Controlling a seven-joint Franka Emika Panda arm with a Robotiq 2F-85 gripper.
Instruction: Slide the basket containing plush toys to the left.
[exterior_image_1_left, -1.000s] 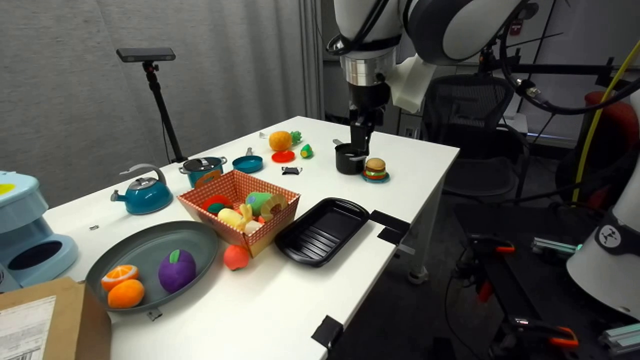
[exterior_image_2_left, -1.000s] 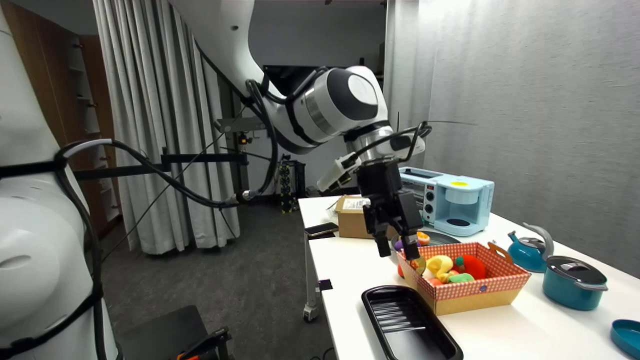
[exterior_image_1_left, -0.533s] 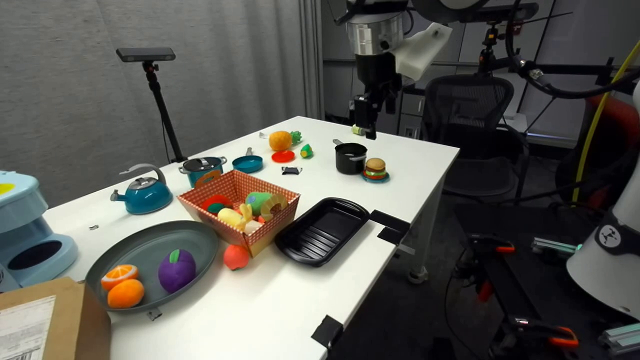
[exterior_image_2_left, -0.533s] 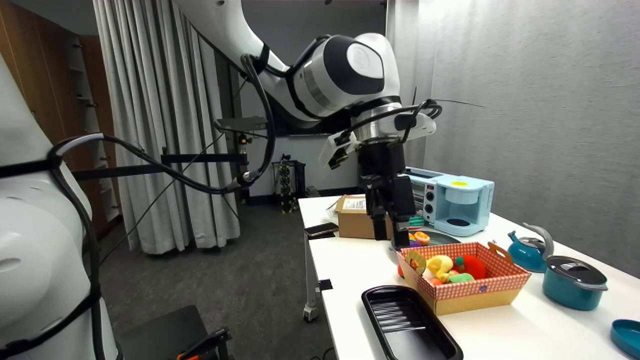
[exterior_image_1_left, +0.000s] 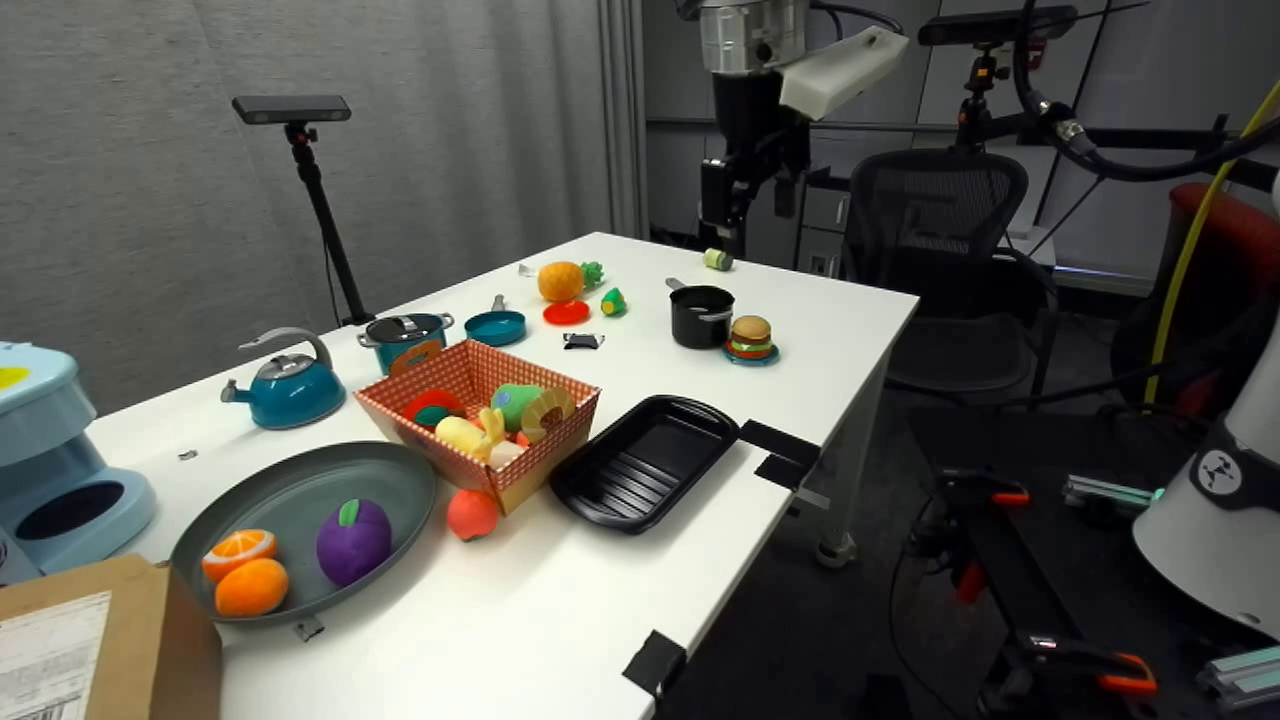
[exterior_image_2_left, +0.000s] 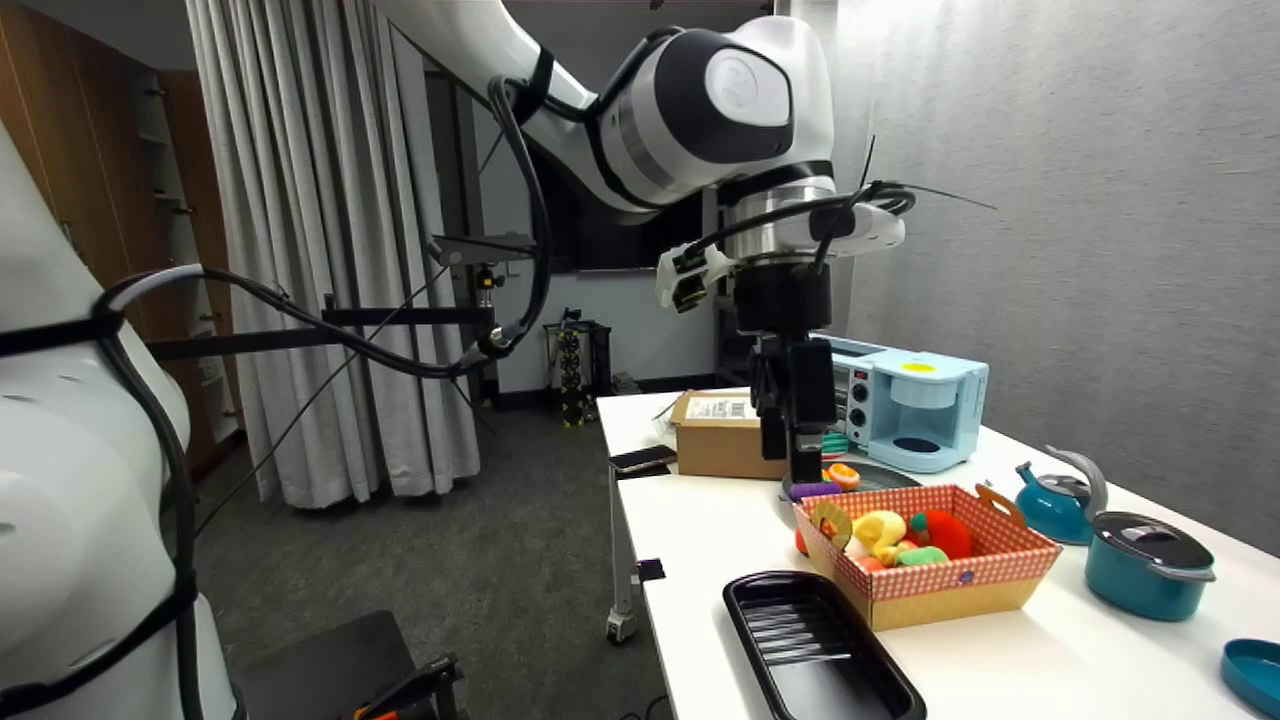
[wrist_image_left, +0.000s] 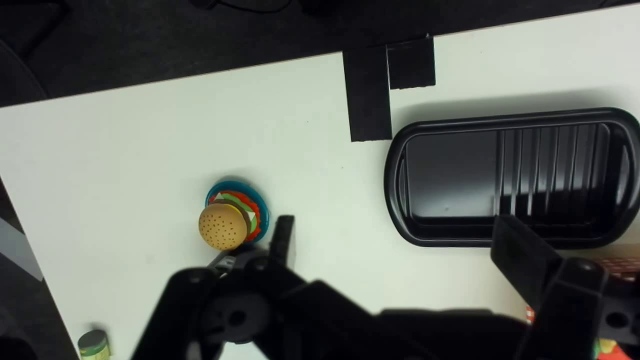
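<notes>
The basket (exterior_image_1_left: 550, 455), red-checkered inside and brown outside, stands on the white table beside the black tray, and it also shows in an exterior view (exterior_image_2_left: 950, 600). Plush toys (exterior_image_1_left: 462, 436) in yellow, red and green lie in it, and they also show in an exterior view (exterior_image_2_left: 880, 530). In the wrist view only a corner of the basket (wrist_image_left: 622, 265) and some toys (wrist_image_left: 607, 346) show at the right edge, partly behind a finger. My gripper (wrist_image_left: 392, 225) is open and empty, raised above the table and apart from the basket; it also shows in both exterior views (exterior_image_1_left: 750, 212) (exterior_image_2_left: 790, 455).
The black ridged tray (wrist_image_left: 450, 175) touches or nearly touches the basket. A dark grey plate (exterior_image_1_left: 290, 480) and a red toy (exterior_image_1_left: 472, 514) are close by. A teal pot (exterior_image_2_left: 1150, 580), kettle (exterior_image_1_left: 295, 390), black pot (exterior_image_1_left: 700, 318) and toy burger (wrist_image_left: 222, 226) stand on the table.
My gripper has risen, away from the table and basket, and its tilt has become more upright. The basket, toys and tray have not moved.
</notes>
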